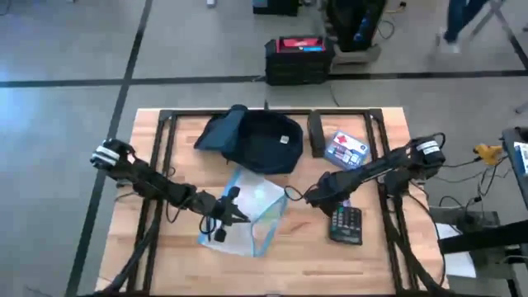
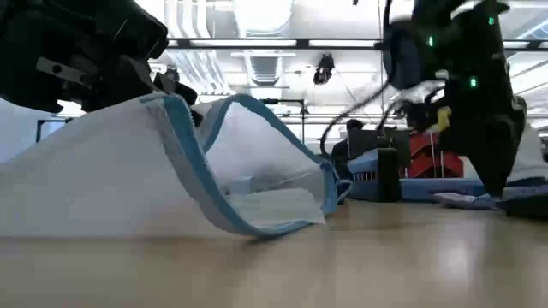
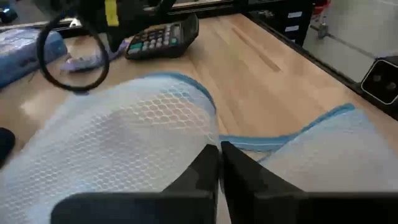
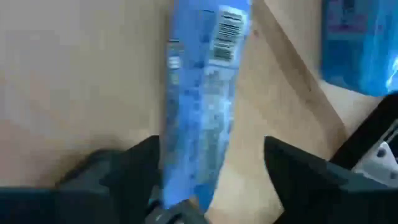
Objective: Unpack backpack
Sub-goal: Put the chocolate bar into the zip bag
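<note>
The dark navy backpack (image 1: 257, 140) lies at the table's far middle, and no gripper touches it. In front of it a clear mesh pouch (image 1: 247, 210) with blue trim rests on the table by its lower side, mouth gaping. My left gripper (image 1: 226, 216) is shut on the pouch's raised side. My right gripper (image 4: 208, 180) hangs open to the pouch's right, fingers pointing down. A blue packet (image 4: 202, 99) with a barcode lies between its fingers, over the wood. My left gripper pinches the pouch's upper mesh wall (image 3: 186, 146) between its two shut fingers, close to the blue-trimmed mouth. It comes slanting down from the table's left. That side is held up while the pouch's lower side (image 2: 257, 224) stays on the table. My right gripper: the packet's near end (image 4: 186, 186) lies close to one finger (image 4: 140, 165); I cannot tell whether they touch.
A black calculator (image 1: 346, 224) lies just near-side of my right gripper. A blue-white box (image 1: 346, 148) and a dark oblong object (image 1: 315, 134) sit right of the backpack. Bare wood shows at the near left (image 1: 165, 256).
</note>
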You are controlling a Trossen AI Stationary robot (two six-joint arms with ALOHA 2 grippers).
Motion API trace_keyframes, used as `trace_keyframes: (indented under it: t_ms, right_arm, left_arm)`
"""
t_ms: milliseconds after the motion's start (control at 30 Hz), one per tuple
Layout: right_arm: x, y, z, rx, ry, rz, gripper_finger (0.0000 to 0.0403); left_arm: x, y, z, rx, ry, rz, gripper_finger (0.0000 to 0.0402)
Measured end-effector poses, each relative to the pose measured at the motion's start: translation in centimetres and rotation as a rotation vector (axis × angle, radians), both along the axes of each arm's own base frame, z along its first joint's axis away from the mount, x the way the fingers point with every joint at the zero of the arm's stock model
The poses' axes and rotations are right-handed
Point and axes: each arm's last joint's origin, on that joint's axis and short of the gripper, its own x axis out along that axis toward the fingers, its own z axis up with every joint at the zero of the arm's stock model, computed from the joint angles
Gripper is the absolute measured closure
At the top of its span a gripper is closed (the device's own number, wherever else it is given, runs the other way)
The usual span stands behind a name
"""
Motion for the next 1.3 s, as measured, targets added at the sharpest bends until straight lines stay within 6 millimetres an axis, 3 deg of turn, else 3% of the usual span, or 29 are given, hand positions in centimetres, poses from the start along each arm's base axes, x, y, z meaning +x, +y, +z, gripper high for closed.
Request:
trace_keyframes:
  t_ms: [167,300,433,667,833,1067,1167,1300]
  right_arm:
    - [0.0,-0.7,-1.7,0.076,-0.073,0.030,0.0106]
    - [0.3,-0.8,-1.8,0.092,-0.098,0.034,0.0139]
    - [0.4,-0.6,-1.6,0.116,-0.123,0.053,0.0208]
    - [1.3,0.0,-0.4,0.138,-0.167,0.118,0.0380]
    - [3.1,1.4,2.3,0.103,-0.248,0.157,0.0379]
    - [5.9,6.1,6.7,0.057,-0.554,0.268,0.0395]
    - [6.8,7.9,7.0,0.066,-0.654,0.306,0.0395]
    - [8.2,9.9,5.0,0.094,-0.707,0.341,0.0400]
  left_arm:
    - [0.0,0.0,0.0,0.000,0.001,0.000,0.0402]
    - [0.0,0.0,0.0,0.001,0.002,0.000,0.0402]
    - [-0.1,0.0,-0.1,0.003,0.007,0.000,0.0402]
    - [-0.1,0.0,-0.1,0.003,0.009,0.000,0.0402]
    - [-0.1,0.0,-0.1,0.006,0.004,-0.001,0.0402]
    - [0.0,0.1,0.1,0.015,-0.022,0.005,0.0402]
    - [0.1,0.1,0.3,0.018,-0.034,0.019,0.0402]
    - [0.3,0.1,0.5,0.021,-0.056,0.052,0.0402]
